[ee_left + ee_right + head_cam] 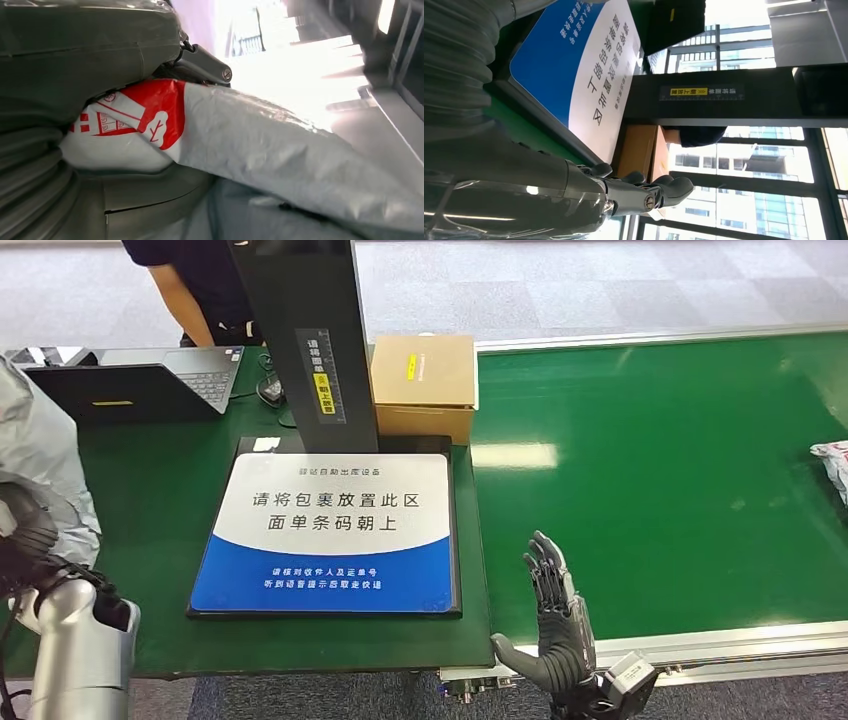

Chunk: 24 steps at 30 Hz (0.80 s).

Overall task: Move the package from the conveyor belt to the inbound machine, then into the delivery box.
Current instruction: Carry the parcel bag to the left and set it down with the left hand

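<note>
Grey plastic package (280, 155) with a red-and-white printed patch sits gripped in the left hand (75, 100), its thumb pressed over the printed end; in the head view the bag (40, 460) hangs at the far left edge, above the green-covered table (150, 540). The right hand (552, 615) is raised beside the conveyor belt (660, 490), fingers straight and spread, holding nothing. The inbound machine's blue-and-white scanning pad (330, 535) lies bare below its black post (310, 340). Behind stand a cardboard box (423, 385), a laptop (150, 380) and a person (195, 285). Another white parcel (832, 465) lies at the belt's right edge.
</note>
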{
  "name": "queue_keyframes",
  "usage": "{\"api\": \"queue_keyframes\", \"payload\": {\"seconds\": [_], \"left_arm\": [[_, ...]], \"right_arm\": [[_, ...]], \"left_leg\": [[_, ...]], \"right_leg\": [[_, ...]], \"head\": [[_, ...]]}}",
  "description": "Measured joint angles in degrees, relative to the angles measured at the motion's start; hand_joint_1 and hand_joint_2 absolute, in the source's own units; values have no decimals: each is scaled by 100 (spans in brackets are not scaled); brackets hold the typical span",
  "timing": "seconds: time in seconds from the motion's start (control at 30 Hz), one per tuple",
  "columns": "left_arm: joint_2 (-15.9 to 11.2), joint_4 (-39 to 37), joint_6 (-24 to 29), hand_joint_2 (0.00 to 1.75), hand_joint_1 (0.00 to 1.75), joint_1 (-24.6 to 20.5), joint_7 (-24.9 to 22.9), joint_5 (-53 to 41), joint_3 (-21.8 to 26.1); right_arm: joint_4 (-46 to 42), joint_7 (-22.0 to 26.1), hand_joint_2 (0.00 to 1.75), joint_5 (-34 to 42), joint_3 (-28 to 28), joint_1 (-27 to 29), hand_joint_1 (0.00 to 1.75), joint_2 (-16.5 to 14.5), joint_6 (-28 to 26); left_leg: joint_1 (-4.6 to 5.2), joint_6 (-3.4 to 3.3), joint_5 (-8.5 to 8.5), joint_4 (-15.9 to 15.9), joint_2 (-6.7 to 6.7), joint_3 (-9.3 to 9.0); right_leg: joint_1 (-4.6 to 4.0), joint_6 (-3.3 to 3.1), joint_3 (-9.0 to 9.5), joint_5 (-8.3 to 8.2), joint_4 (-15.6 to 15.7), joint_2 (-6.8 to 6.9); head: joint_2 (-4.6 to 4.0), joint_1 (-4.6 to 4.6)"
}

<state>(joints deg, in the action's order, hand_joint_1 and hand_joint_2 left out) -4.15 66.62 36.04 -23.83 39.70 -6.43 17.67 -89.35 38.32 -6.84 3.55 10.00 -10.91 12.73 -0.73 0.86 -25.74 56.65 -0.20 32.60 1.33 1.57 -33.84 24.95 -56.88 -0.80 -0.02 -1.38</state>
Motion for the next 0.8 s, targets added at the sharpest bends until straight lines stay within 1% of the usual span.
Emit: {"api": "queue_keyframes", "payload": {"seconds": [0.13,0.2,0.23,0.27,0.33,0.37,0.4,0.5,0.6,0.8], "left_arm": [[-400,-1244,243,175,175,-611,-180,-603,447],[-554,-1783,261,175,175,-925,-396,-1337,704],[-606,-2010,265,175,150,-1083,-546,-1771,869],[-648,-2231,268,175,118,-1244,-725,-2175,1056],[-724,-2633,271,175,31,-1559,-1100,-2677,1391],[-773,-2841,265,175,11,-1711,-1303,-2837,1511],[-823,-3035,251,175,0,-1849,-1496,-2964,1586],[-943,-3494,186,175,0,-2168,-1876,-3255,1651],[-973,-3769,127,175,0,-2354,-1972,-3384,1650],[-977,-3986,-90,175,0,-2626,-2106,-3515,1536]], "right_arm": [[103,29,175,56,-78,-45,0,0,-97],[129,28,175,72,-110,-47,0,0,-139],[137,17,175,79,-129,-47,0,0,-152],[143,2,175,85,-152,-47,0,0,-161],[155,-29,175,91,-200,-47,0,0,-167],[165,-38,175,92,-221,-49,0,0,-168],[177,-42,175,95,-235,-52,0,0,-169],[212,-42,175,108,-254,-71,0,0,-169],[246,-46,175,119,-273,-106,0,0,-169],[375,-116,175,161,-293,-285,0,-1,-175]], "left_leg": [[-4,6,6,0,-4,5],[-5,6,7,1,-4,7],[-5,6,7,1,-4,7],[-5,6,7,1,-4,8],[-5,6,7,2,-3,8],[-5,6,7,3,-3,8],[-4,6,7,3,-4,8],[-4,6,7,3,-6,10],[-4,6,7,3,-5,11],[-3,6,7,3,-6,9]], "right_leg": [[-3,-1,-3,0,-4,4],[-3,-1,-3,-1,-6,4],[-3,-2,-3,-1,-6,4],[-3,-3,-3,-2,-6,3],[-3,-4,-4,-3,-5,3],[-3,-4,-5,-3,-5,3],[-3,-4,-5,-3,-5,4],[-3,-4,-6,-3,-4,6],[-3,-4,-7,-3,-4,4],[-1,-4,-5,-3,-5,5]], "head": [[0,1],[0,-1],[0,-1],[0,-2],[0,-1],[0,-1],[0,-1],[0,-1],[0,-1],[0,-1]]}}
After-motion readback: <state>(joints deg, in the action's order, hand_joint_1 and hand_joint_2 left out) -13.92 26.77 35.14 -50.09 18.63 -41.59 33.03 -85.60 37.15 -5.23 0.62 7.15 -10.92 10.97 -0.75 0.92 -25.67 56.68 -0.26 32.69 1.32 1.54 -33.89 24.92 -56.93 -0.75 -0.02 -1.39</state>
